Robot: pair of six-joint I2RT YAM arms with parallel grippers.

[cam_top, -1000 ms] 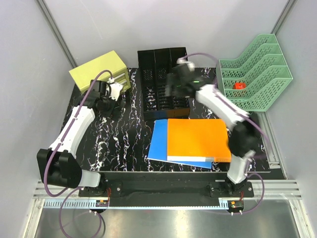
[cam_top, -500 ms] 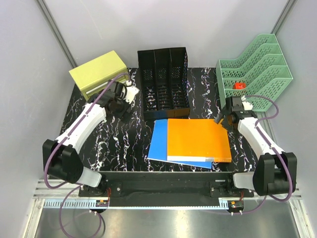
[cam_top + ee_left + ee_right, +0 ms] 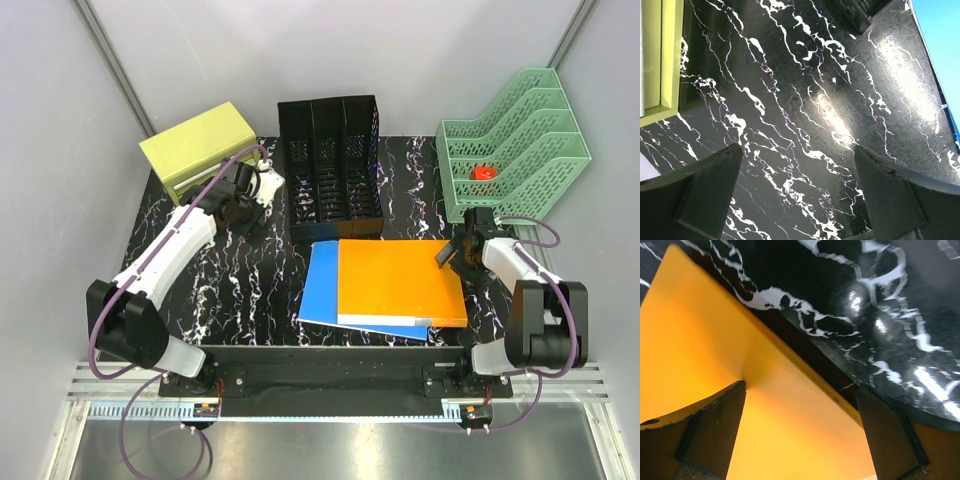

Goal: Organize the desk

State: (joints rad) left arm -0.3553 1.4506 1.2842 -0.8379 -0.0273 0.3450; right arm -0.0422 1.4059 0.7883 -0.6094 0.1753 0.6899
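Note:
The desk (image 3: pixel 240 290) is a black tabletop with white veins. An orange folder (image 3: pixel 400 280) lies on a blue folder (image 3: pixel 318 285) at the desk's middle right. My right gripper (image 3: pixel 455 255) is open and low at the orange folder's far right corner; in the right wrist view one finger (image 3: pixel 715 425) rests on the orange cover (image 3: pixel 715 340) and the other stands over the bare desk (image 3: pixel 880 305), straddling the folder's edge. My left gripper (image 3: pixel 243 215) is open and empty over bare desk (image 3: pixel 805 115), between the yellow-green drawer box (image 3: pixel 200 143) and the black mesh file holder (image 3: pixel 330 165).
A mint-green tiered tray (image 3: pixel 515 145) stands at the back right with a small red object (image 3: pixel 484 172) in it. The drawer box's edge shows in the left wrist view (image 3: pixel 662 60), and the blue folder's corner (image 3: pixel 942 40) at its right.
My right arm has swung from the black file holder down to the orange folder's far right corner. My left gripper has moved slightly right, toward the file holder.

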